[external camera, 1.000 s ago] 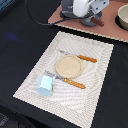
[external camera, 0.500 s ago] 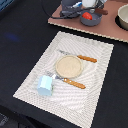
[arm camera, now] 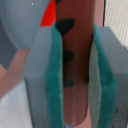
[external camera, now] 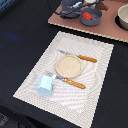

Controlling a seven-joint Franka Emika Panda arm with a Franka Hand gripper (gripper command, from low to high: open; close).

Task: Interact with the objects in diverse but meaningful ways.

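I see the brown sausage (arm camera: 75, 65), dark patches along it, standing lengthwise between two green pads, touching both. The red tomato (external camera: 87, 16) sits inside the grey pot (external camera: 95, 20) at twelve o'clock on the pink board. The light-blue cup (external camera: 44, 86) rests at seven o'clock on the striped mat.

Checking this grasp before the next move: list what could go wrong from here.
1. The gripper pinches the brown sausage only from two sides, so the long, smooth toy might pivot or slip out during a quick move.
2. In the exterior view the grey pot holding the red tomato sits by the edge of the board; a low swing could knock it off.
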